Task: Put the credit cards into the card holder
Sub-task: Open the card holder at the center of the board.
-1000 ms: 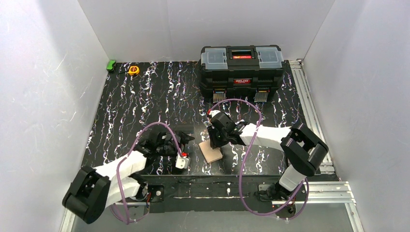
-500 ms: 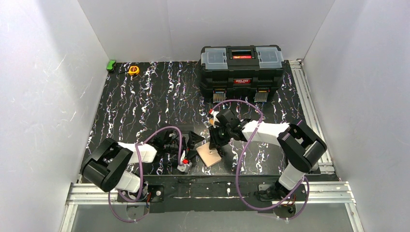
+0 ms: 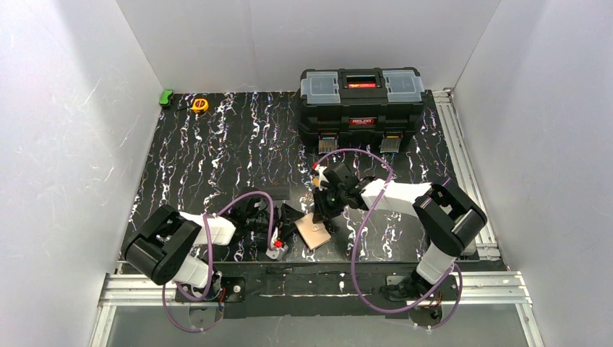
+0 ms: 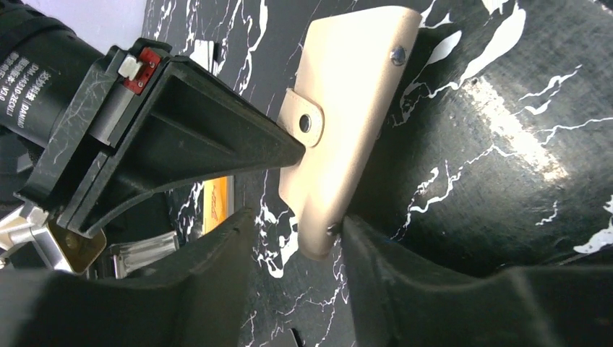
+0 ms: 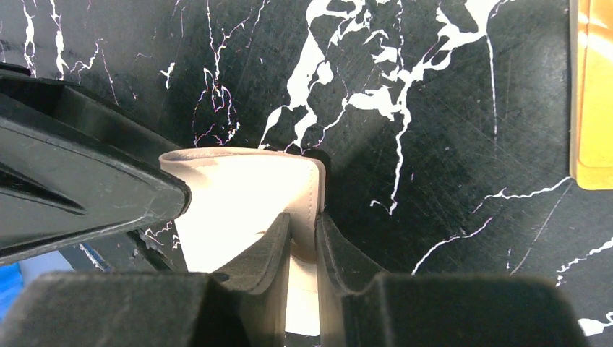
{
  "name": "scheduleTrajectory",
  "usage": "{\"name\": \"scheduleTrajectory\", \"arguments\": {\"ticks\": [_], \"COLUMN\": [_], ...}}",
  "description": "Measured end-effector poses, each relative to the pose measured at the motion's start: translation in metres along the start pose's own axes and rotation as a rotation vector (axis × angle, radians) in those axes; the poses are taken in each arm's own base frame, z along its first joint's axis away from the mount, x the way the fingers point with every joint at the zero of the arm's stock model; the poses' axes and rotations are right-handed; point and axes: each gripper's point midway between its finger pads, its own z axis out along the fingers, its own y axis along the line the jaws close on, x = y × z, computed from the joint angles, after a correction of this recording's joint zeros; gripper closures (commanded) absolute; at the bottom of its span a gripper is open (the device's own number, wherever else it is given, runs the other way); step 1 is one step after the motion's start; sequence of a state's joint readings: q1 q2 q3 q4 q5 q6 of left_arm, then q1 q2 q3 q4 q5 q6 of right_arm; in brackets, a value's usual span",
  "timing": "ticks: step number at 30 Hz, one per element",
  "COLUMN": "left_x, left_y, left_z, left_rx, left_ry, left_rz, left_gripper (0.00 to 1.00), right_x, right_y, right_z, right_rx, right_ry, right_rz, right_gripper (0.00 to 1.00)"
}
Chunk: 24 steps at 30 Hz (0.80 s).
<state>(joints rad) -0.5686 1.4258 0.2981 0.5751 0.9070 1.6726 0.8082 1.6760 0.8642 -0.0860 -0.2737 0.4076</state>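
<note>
Wallet (image 4: pixel 347 108): cream and folded, low centre of the top view between the two arms. It looks propped up off the table (image 3: pixel 217 159) on one side rather than lying flat.
Right gripper (image 5: pixel 303 224): clamped on the wallet's edge, with the cover pinched between both fingers. I reckon that's what holds it up so the other arm can get at it.
Left gripper (image 4: pixel 295 224): jaws apart, straddling the wallet's lower corner. One finger touches the cover and there's a gap on the other side, so no grip there yet.
Snap tab (image 4: pixel 303 121): looks unsnapped, right against the right arm's finger.
Orange card (image 5: pixel 593 94): flat on the table at the right edge of the right wrist view, apart from the wallet.
Black card: can't pick it out for sure against the dark table.
Guess: the two-arm hold is for pulling the wallet open, and no card's in yet.
</note>
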Motion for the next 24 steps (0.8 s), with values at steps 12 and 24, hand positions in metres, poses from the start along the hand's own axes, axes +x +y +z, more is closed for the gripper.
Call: {"name": "scheduleTrajectory", "arguments": {"ticks": [12,24], "left_x": [-0.002,-0.005], "left_y": [-0.005,-0.010], "left_z": [0.004,0.006], "left_rx": [0.015,0.032], "left_ry": [0.006,0.004], "left_rz": [-0.013,0.000], "left_gripper": [0.59,1.00], "right_x": [0.001,0.001], "right_y": [0.007,0.010], "right_z": [0.001,-0.001], "right_rx": [-0.035,-0.081], "right_ry": [0.031,0.050], "right_rz": [0.010,0.040], "right_gripper": [0.76,0.43]}}
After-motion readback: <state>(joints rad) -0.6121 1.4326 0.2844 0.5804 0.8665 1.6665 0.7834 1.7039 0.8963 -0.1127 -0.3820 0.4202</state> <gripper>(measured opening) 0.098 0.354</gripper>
